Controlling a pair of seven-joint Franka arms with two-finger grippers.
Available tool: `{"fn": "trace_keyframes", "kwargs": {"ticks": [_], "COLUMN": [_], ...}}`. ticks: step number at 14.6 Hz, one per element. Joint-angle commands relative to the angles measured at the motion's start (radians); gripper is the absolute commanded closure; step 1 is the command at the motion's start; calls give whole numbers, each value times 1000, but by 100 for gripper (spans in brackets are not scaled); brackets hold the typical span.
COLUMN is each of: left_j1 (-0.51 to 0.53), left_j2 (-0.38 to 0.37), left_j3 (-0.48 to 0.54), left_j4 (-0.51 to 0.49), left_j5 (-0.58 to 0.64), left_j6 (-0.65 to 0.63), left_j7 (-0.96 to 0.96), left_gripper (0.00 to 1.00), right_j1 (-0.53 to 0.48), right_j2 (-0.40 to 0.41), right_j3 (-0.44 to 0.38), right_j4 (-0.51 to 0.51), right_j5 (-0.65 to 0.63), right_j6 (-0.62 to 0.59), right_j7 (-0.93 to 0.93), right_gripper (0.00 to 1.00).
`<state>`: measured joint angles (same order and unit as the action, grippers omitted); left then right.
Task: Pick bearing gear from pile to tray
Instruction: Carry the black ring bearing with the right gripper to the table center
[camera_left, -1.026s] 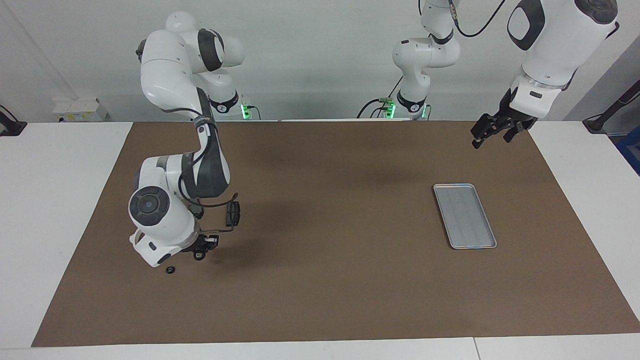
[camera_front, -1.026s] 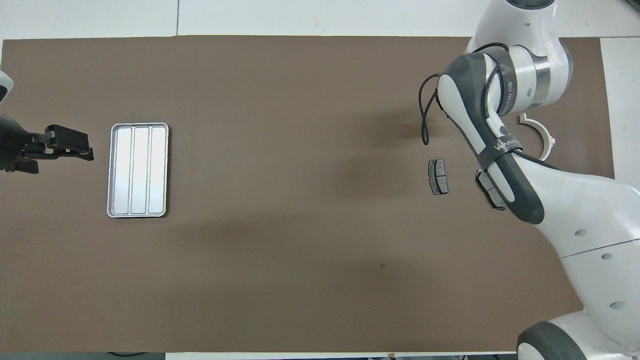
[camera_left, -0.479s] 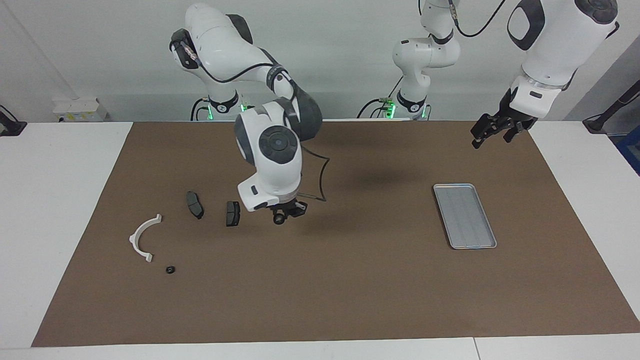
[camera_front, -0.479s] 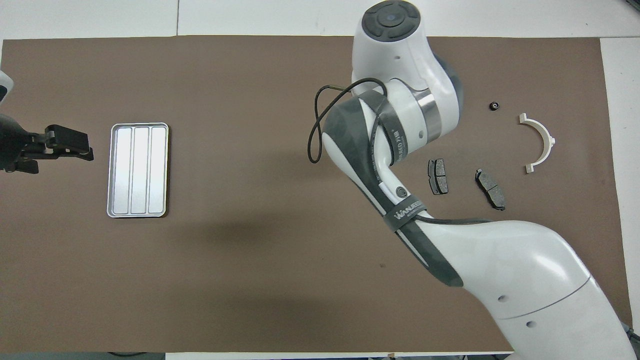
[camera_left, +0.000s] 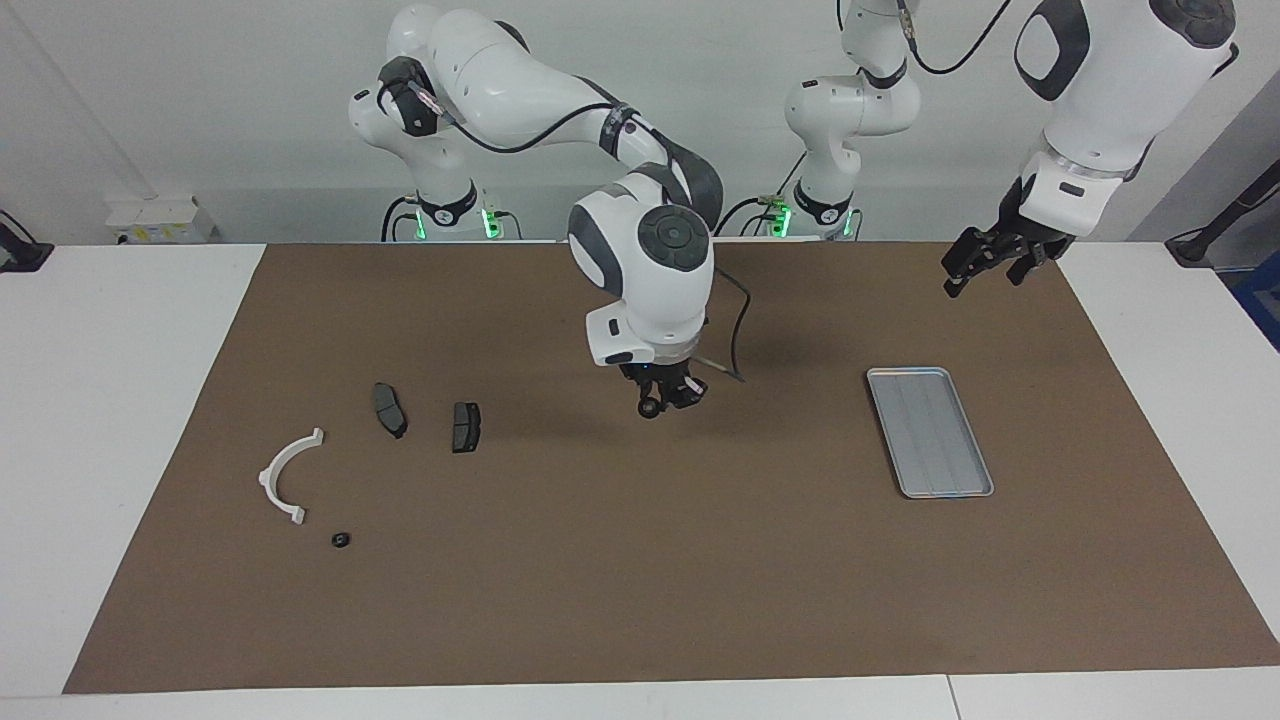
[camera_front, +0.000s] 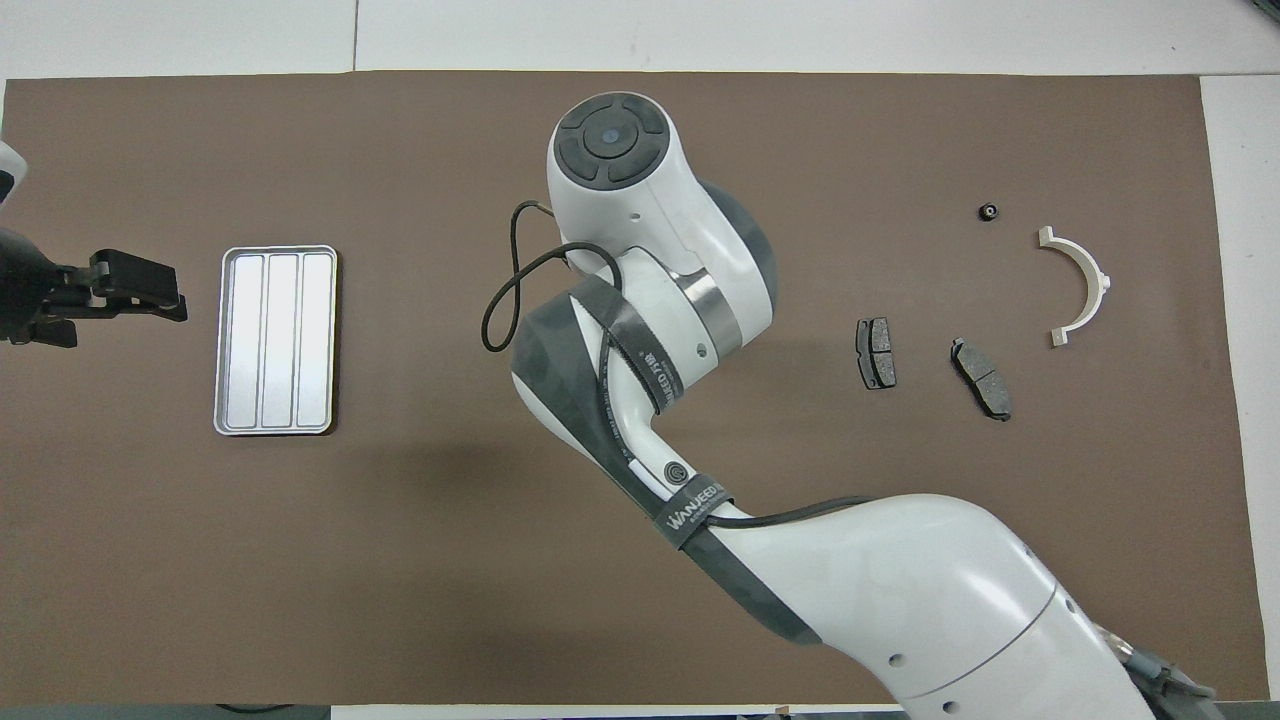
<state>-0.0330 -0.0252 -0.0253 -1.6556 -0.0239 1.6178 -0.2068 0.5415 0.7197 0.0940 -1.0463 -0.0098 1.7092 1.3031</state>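
Observation:
My right gripper (camera_left: 662, 398) hangs over the middle of the brown mat, between the pile and the tray, shut on a small black bearing gear (camera_left: 649, 408). In the overhead view its own wrist hides it. The silver tray (camera_left: 930, 430) (camera_front: 278, 340) lies bare toward the left arm's end. The pile lies toward the right arm's end: a white half-ring arc (camera_left: 285, 480) (camera_front: 1085, 285), two dark brake pads (camera_left: 389, 409) (camera_left: 465, 426) and one tiny black ring (camera_left: 340, 540) (camera_front: 987, 211). My left gripper (camera_left: 985, 265) (camera_front: 135, 290) waits open in the air beside the tray.
The brown mat (camera_left: 640, 600) covers most of the white table. The right arm's long forearm (camera_front: 850, 580) stretches over the mat's near part.
The right arm has lifted from the pile and swung toward the tray with the bearing gear in its gripper, uncovering the arc and pads. The left arm has not moved.

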Motion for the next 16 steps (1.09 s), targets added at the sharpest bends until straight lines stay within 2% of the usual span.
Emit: {"fn": "trace_keyframes", "kwargs": {"ticks": [1,9,16], "left_j1": [5,5,5], "left_j2": [-32,-32,-33], "left_j3": [-4,-4,-4], "left_j4": [-39,-39,-39], "left_j5": [10,10,10], "left_j6": [25,25,25], "left_j7": [9,9,9], "left_gripper": [0,0,0], "right_j1": [32,112,118], "right_j2": [52,153,193], "right_j3": [-2,-7,-11], "right_j4": [15,17,15], "right_j5": [27,27,27], "right_j6": [67,197,242], "right_j7": [117,255,269], "right_gripper": [100,100,100]}}
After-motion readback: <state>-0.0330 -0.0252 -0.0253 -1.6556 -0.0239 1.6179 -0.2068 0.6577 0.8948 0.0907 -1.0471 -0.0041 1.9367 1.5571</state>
